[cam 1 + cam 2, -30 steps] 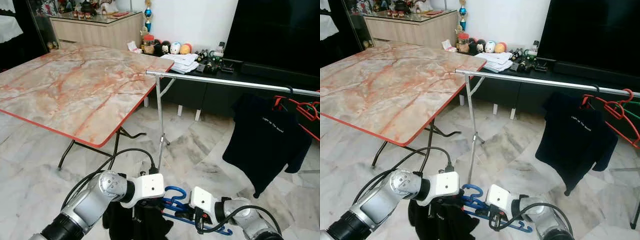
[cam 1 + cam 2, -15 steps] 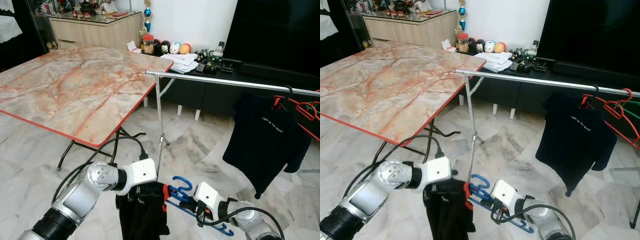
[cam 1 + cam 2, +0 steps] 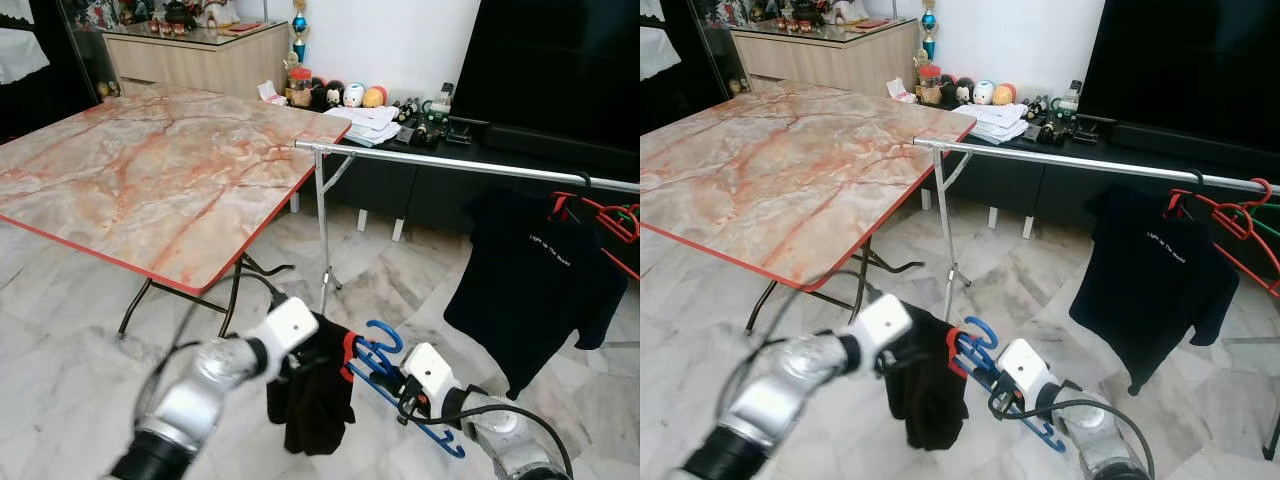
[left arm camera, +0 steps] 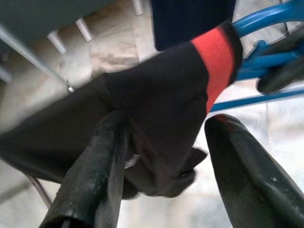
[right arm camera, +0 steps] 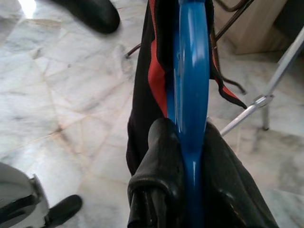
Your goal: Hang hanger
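Silver clothes rail taken as landmark; it runs across the room above a marble floor. Blue hanger sits low, below the rail's bare left end, near the rail's upright leg, well under bar height. Right gripper is clamped on the hanger's blue bar, one black finger on each side of it. A black garment with red trim hangs from the hanger's left end, drooping towards the floor. Left gripper has its fingers spread apart around the garment's cloth, one finger pressing on the fabric and the red cuff lying between them; the cloth is not pinched. Further right along the rail hangs a black T-shirt, and beyond it red hangers on the bar. Marble-top folding table stands left of the rail; a dark TV cabinet stands behind the rail.
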Robot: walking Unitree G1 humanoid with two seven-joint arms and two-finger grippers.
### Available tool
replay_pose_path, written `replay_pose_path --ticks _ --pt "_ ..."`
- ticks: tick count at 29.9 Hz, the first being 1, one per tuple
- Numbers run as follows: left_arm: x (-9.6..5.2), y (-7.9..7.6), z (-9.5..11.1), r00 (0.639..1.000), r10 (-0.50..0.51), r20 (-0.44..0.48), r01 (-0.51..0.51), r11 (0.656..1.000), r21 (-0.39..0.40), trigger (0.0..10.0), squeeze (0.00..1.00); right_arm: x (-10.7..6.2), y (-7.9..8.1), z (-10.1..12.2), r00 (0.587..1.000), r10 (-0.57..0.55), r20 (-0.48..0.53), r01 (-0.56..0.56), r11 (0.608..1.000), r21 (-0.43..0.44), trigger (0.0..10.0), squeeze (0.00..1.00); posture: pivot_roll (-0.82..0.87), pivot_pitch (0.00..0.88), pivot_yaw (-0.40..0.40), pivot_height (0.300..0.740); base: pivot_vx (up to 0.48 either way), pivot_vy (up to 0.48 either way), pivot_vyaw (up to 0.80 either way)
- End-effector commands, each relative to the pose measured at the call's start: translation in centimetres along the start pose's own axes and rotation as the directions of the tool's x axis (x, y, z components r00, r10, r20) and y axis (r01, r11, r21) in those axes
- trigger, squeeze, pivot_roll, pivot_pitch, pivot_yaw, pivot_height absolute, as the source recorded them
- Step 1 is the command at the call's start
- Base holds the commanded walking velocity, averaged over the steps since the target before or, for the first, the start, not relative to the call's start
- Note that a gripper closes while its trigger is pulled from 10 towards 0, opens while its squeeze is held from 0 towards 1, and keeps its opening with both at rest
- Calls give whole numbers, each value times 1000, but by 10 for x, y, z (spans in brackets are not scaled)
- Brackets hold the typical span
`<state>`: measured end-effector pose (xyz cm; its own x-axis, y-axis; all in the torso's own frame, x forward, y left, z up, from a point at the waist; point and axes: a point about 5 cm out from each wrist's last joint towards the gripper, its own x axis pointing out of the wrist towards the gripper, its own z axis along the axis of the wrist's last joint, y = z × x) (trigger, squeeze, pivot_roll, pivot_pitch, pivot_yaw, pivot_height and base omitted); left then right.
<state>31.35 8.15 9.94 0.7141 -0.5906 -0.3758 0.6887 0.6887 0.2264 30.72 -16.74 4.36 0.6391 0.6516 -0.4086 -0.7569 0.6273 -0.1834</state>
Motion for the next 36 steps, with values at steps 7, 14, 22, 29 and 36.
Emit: replay_pose_path --ticks 7,14,22,29,36 --pt "19 -5 -7 984 170 -55 -176 974 -144 10000 0 -10 -13 27 995 -46 84 54 995 -87 0 0 109 0 17 740 0 0 0" --pt "30 -20 -10 981 173 -84 -185 969 -165 10000 0 -17 -1 47 990 -37 138 52 993 -107 0 0 100 0 9 740 0 0 0" --pt "36 -25 -12 980 167 -112 -186 965 -187 10000 0 -19 2 64 987 -61 151 75 993 -93 0 0 92 0 10 740 0 0 0" --pt "37 -15 -15 945 299 -134 -322 921 -218 10000 0 -24 5 73 986 -65 152 78 994 -81 0 0 73 0 9 740 0 0 0" --pt "38 -12 -15 931 340 -131 -364 885 -291 10000 0 -28 11 72 988 -65 138 74 996 -59 0 0 69 0 8 740 0 0 0"
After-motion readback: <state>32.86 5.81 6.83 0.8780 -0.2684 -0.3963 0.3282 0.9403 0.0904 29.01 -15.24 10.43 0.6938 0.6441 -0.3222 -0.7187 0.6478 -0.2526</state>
